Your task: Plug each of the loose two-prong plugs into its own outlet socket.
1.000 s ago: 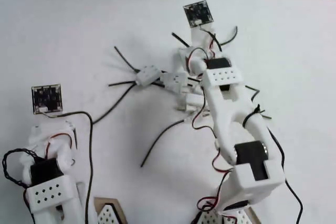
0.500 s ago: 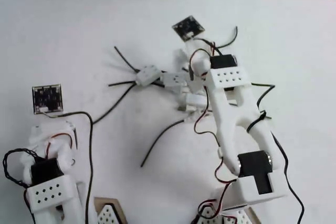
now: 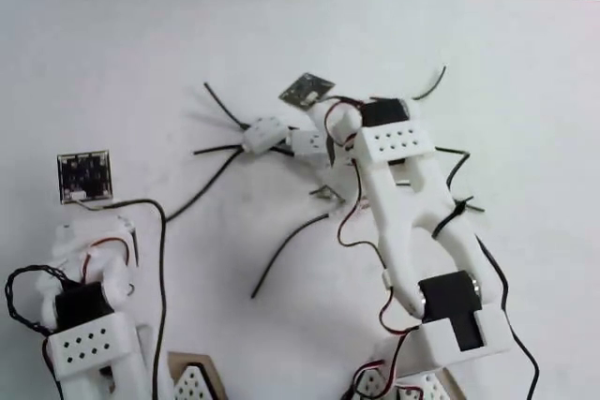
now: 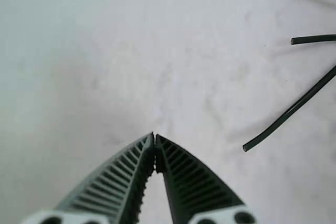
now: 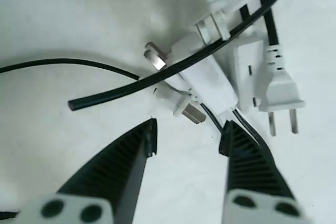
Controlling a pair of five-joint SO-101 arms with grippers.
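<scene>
Evidently poised to pick, the right tool [image 5: 189, 125] hangs wide open, empty, over the plugs [image 5: 207, 82] mid-frame; the left tool [image 4: 155, 137] rests closed, empty, lower left.

The plugs [image 5: 278, 95] beyond the right hand [image 5: 188, 134] are moulded in smooth white plastic with a slight sheen, and their prongs [image 5: 156, 59] are made of dull grey metal. The cords [image 5: 110, 94] are sheathed in smooth black plastic. The fingers [image 5: 131, 166] of that hand and of the left hand [image 4: 155, 142] are formed in ribbed matt plastic. The desk [image 4: 105, 51] is finished matt white.
</scene>
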